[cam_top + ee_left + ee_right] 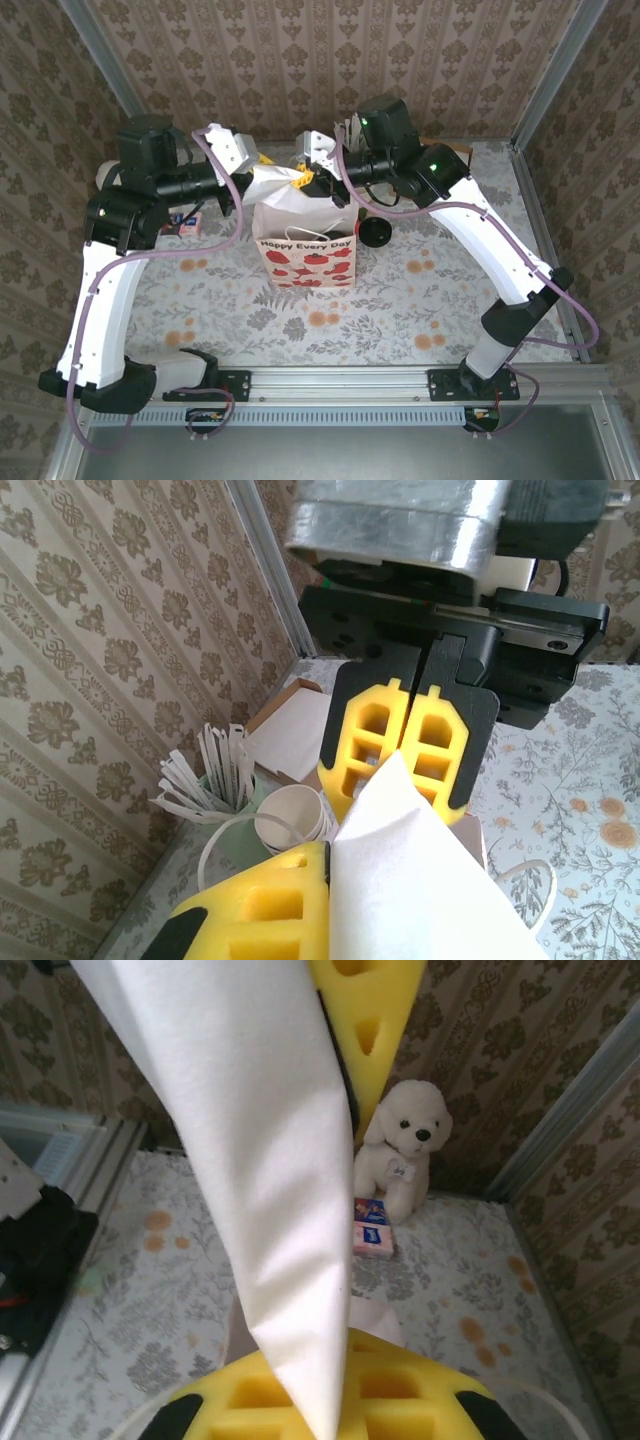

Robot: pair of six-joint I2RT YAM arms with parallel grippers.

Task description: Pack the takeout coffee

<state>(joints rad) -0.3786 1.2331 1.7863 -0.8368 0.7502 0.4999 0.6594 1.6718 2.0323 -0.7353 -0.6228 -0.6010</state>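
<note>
Left gripper [262, 162] and right gripper [304, 178] each pinch tight on a white napkin-like sheet stretched between them, while the takeout coffee [377, 233] stands below, already inside the paper bag.

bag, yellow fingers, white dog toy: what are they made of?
bag: paper, matte; it creases sharply and carries a flat print.
fingers: matte yellow blocks with moulded cut-outs; plastic or dense foam, can't tell which.
dog: plush fabric with a fuzzy white pile.
</note>
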